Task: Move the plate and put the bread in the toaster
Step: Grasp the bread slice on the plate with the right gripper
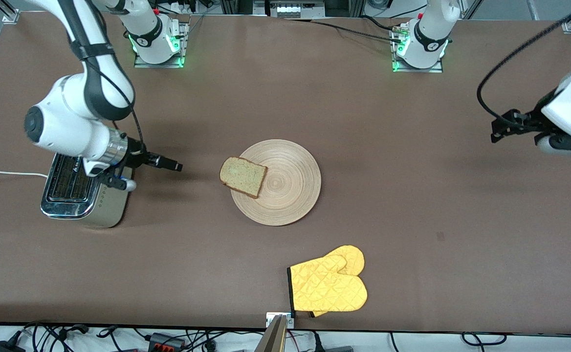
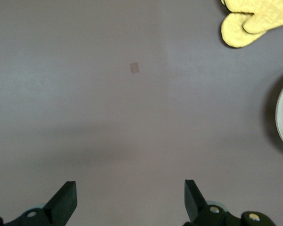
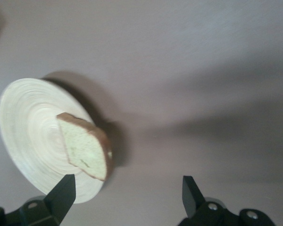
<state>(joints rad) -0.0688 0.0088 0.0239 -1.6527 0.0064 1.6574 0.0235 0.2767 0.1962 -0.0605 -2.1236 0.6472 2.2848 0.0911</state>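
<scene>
Beside the beige two-slot toaster [image 1: 82, 192] your right gripper [image 1: 161, 164] hung with fingers apart, the left gripper [image 1: 505, 128] likewise spread, while the tan bread slice [image 1: 242, 176] overhung the round wooden plate [image 1: 285, 195].

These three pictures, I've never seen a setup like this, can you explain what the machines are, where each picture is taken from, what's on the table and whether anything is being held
Two white robot arms stand at a brown table, each ending in a two-finger gripper. The big picture looks down from a high camera facing them. The other two come from cameras on the arms' wrists, looking past their own black fingers.

On the table lie a round wooden plate with a slice of bread overhanging its rim, a toaster at the right arm's end, and a yellow oven mitt nearest the high camera.

Nothing is held. The right gripper hangs open between toaster and plate; the left gripper is open over bare table.
</scene>
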